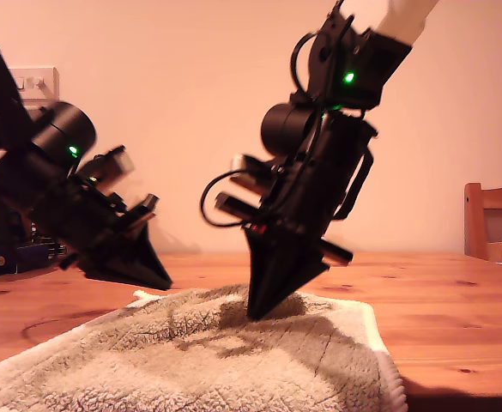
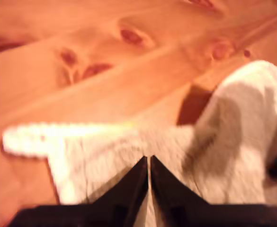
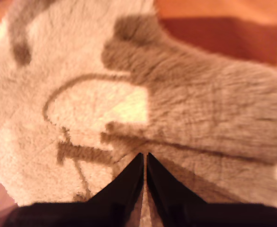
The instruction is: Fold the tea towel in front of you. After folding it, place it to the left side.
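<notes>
A knotty pine table carries the fluffy cream tea towel; my first gripper and my second gripper both have their jaws closed.

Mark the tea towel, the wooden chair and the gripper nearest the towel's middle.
tea towel (image 1: 190, 369): exterior view, fluffy pile near the front.
wooden chair (image 1: 495, 196): exterior view's right edge, top rail of backrest.
my second gripper (image 1: 256, 313): exterior view, its closed fingertips.

Warm, dim orange cast throughout; hard shadows thrown across the tea towel; blown-out glare along its edge in the first wrist view; both wrist views blurred; exterior view sharper.
</notes>
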